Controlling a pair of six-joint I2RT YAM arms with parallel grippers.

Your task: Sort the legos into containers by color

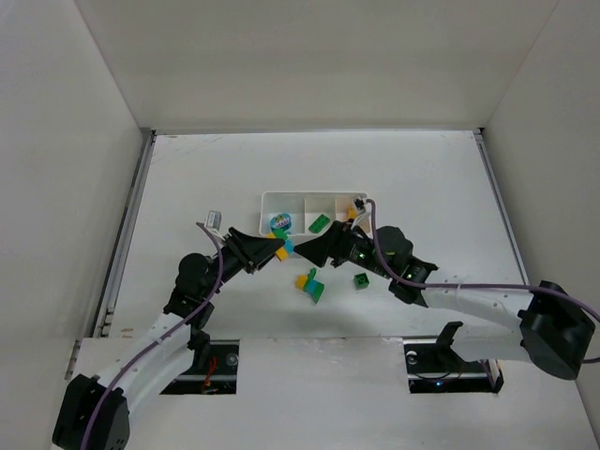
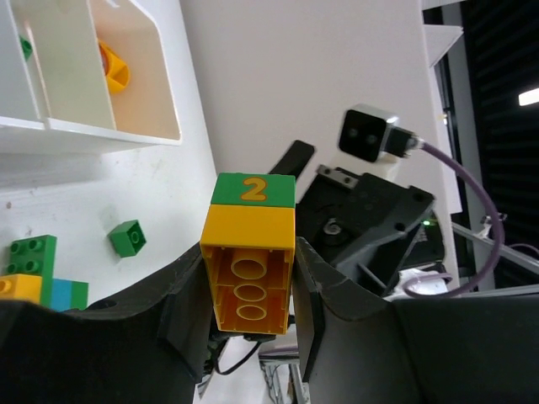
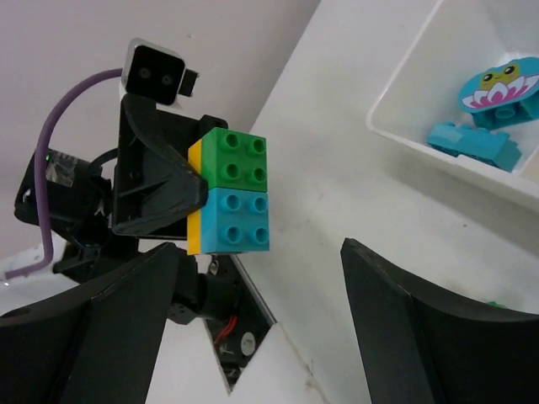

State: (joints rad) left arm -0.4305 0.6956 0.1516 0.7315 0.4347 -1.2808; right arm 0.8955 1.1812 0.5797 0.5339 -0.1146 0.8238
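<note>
Joined stack (image 3: 236, 189): a long yellow brick with one green and one teal square brick pressed onto its studs, carried above the worktop (image 1: 422, 178) just off the near long side of the tray (image 1: 267, 199), about level with its teal end. Left hand (image 2: 250, 278) clenched on the stack, one finger on each long flank of the yellow brick. Right hand (image 3: 259, 252) released, fingers spread wide, facing the studded side of the stack and touching nothing. Tray contents, top view: teal pieces (image 3: 476, 139) in the left-end compartment, one with a printed flower; a green brick (image 1: 320, 223) in the middle compartment; a yellow-orange piece (image 2: 114, 71) in the right-end compartment. So each colour has its compartment and sorting is under way, by my reckoning less than half done. Left to do: a loose cluster (image 1: 310, 284) of yellow, teal and green bricks lies on the worktop on the near side of the tray, well short of it, and a lone green brick (image 1: 361, 280) sits beside that cluster, toward the tray's right end. The held stack mixes three colours, so I judge it must be pulled apart before anything from it can be dropped in; the cluster looks joined too, though I cannot tell for certain. The exact count inside each compartment is not readable.
</note>
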